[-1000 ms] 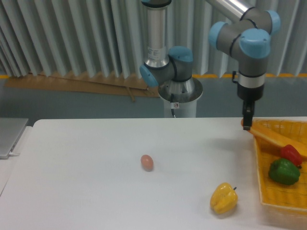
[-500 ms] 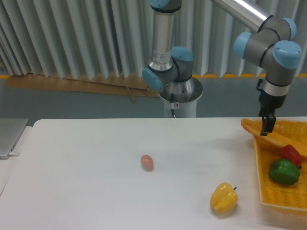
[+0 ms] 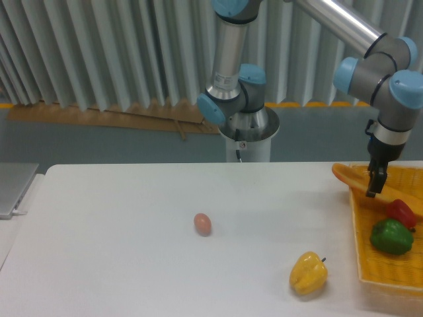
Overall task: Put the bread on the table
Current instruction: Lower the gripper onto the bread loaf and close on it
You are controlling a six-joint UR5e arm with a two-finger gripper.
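Note:
The bread (image 3: 353,179), a long orange-tan loaf, lies slanted across the far left corner of the yellow woven basket (image 3: 386,274), with one rounded end poking over the rim toward the table (image 3: 132,251). My gripper (image 3: 375,185) points straight down over the middle of the loaf. Its dark fingers are narrow and seen edge-on, so whether they are open or shut does not show. The loaf's right part is hidden behind the gripper and the red pepper.
A red pepper (image 3: 400,212) and a green pepper (image 3: 391,237) lie in the basket beside the loaf. A yellow bell pepper (image 3: 308,273) sits on the table near the front right. A small pinkish-brown egg (image 3: 202,224) rests mid-table. The robot base (image 3: 248,129) stands behind the far edge.
The arm has swung to the right, carrying the gripper from the loaf's left tip at the basket corner to above its middle. The loaf and the other items have not moved.

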